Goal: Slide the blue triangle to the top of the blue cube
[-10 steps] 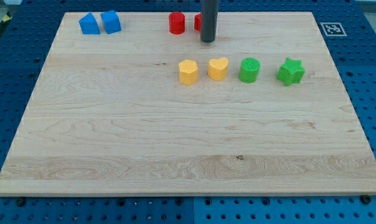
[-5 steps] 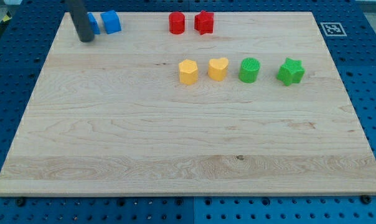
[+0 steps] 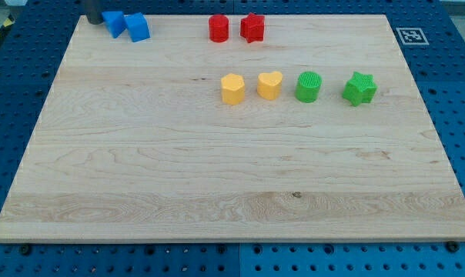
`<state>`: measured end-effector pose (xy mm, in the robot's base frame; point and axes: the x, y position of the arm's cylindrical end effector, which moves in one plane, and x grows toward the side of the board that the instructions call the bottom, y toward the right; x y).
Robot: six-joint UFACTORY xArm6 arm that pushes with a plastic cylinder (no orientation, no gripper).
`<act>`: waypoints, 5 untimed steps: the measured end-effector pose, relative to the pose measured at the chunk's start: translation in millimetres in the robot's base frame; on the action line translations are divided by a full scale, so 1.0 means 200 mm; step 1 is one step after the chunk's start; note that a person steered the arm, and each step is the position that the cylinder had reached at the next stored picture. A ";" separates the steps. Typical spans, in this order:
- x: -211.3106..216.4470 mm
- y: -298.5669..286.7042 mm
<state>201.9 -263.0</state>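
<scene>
1. Right now my tip (image 3: 93, 21) sits at the view's top-left board corner, just left of the blue triangle (image 3: 114, 22), touching or nearly so; can't tell which. It's a plain dark rod w/ no jaws to part or close.
2. Blue triangle is tilted, wedge-shaped, matte plastic; its right side touches the blue cube (image 3: 138, 27).
3. Red cylinder (image 3: 219, 28) & red star (image 3: 252, 27) stand near the top edge, close together.
4. Mid-row, left to right: yellow hexagon (image 3: 232, 88), yellow heart (image 3: 269, 85), green cylinder (image 3: 309, 86) w/ ribbed top, green star (image 3: 359, 88).
5. Wooden board (image 3: 217, 177): pale, grained; it lies on a blue perforated table (image 3: 463, 115).
</scene>
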 end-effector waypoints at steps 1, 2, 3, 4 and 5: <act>0.03 0.00; 0.06 0.00; 0.06 0.06; 0.06 0.15; 0.08 0.22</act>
